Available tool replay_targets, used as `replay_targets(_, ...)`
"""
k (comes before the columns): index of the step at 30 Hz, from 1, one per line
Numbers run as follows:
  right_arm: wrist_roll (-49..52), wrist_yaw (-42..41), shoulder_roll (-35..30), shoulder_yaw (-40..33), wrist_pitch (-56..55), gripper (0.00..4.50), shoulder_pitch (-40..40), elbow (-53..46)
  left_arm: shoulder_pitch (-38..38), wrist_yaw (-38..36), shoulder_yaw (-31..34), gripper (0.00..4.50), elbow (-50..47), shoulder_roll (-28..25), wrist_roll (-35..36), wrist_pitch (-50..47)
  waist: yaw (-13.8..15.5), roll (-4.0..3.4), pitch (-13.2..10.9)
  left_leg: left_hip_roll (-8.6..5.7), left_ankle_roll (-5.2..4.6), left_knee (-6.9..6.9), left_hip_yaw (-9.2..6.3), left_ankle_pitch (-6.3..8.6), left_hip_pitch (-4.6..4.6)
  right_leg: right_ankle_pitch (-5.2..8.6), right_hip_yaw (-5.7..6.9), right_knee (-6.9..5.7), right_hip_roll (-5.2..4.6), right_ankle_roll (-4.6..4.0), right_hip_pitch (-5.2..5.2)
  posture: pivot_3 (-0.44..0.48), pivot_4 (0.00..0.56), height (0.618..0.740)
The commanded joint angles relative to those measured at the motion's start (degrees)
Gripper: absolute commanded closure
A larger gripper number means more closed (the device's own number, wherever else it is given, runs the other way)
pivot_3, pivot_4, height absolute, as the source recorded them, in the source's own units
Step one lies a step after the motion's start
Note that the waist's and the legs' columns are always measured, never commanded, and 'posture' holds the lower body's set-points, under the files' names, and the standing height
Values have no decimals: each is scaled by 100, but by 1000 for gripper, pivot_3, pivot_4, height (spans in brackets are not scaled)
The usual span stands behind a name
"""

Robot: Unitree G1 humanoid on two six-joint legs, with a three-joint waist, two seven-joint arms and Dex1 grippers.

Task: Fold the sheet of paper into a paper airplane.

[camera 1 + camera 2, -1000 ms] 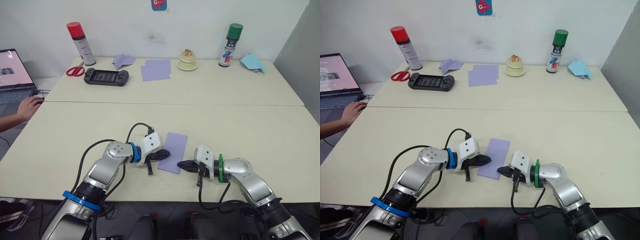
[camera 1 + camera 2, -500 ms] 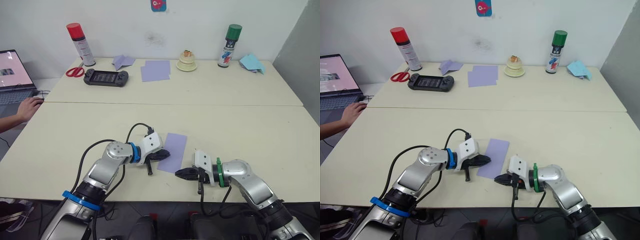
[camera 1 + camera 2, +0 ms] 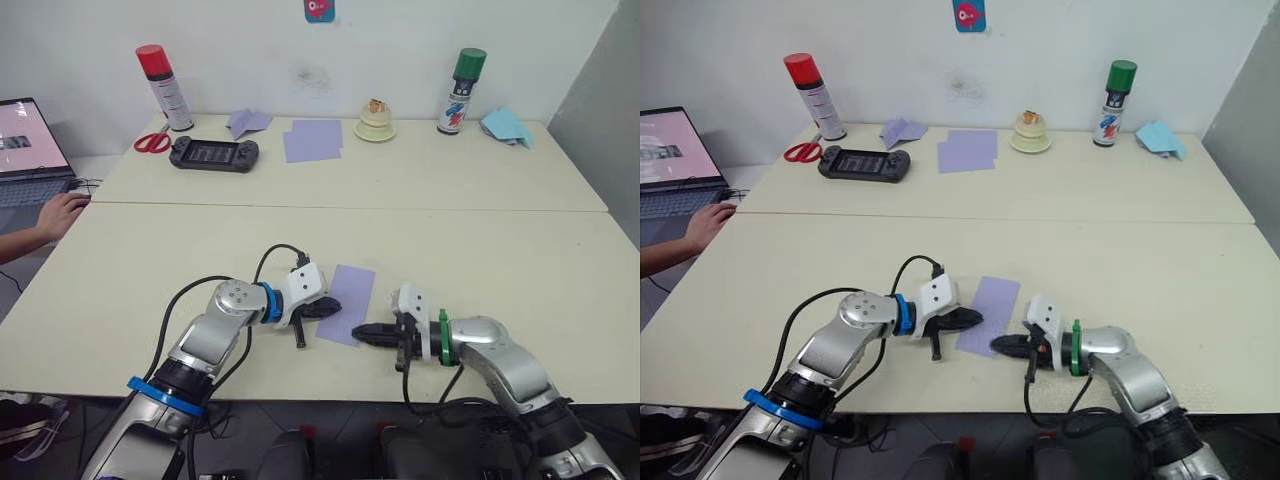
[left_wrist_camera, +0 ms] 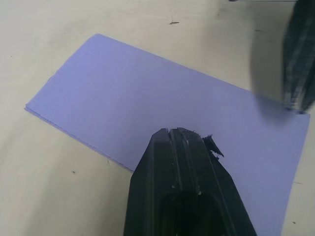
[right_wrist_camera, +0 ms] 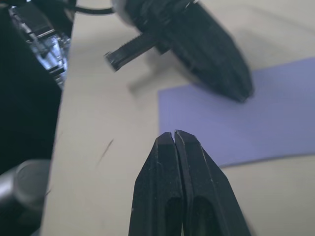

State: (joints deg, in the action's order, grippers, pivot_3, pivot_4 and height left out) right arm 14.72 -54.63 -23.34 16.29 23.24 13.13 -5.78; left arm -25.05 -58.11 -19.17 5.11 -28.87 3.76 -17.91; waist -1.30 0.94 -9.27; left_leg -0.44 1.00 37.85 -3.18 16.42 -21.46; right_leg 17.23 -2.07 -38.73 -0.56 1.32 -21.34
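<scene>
The lavender sheet of paper lies flat on the near table as a narrow rectangle. A doubled edge shows along one long side of the sheet of paper in the left wrist view. My left gripper is shut, its tip resting on the sheet's left long edge. My right gripper is shut and empty, its tip low over the table just off the sheet's near corner. The two gripper tips point at each other, a few centimetres apart. The paper airplane is on the far table.
On the far table stand a red spray can, scissors, a game controller, a folded lavender plane, two overlapping lavender sheets, a small dish, a green spray can and light-blue folded paper. A person's hand rests by a laptop.
My right gripper drew back toward the table's near edge, then came forward again to the sheet's near corner. The left gripper and the sheet stayed put.
</scene>
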Motion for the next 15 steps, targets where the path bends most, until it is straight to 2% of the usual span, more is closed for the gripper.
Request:
replay_targets(1, -150, 308, 74, -116, -272, 4460, 40, 134, 91, -45, -279, 4500, 258, 2, -233, -62, 6, 0, 0, 0, 0, 1, 1, 0, -1, -1, -1, 0, 0, -1, 0, 0, 150, 740)
replay_targets(9, -599, 439, -195, -72, -920, 4460, -142, 718, 52, -50, -304, 4500, 281, -2, -221, -44, 30, 0, 0, -2, 0, 3, 2, 0, 1, -5, -1, 0, -1, -5, 3, 0, 150, 740)
replay_targets(15, -768, 805, -70, -120, -1201, 4460, -76, 1143, -3, -17, -321, 4500, 384, 45, -240, 13, 30, 1, 1, -2, -2, 6, 3, -1, 15, -4, -4, 0, 0, 0, 17, 0, 150, 740)
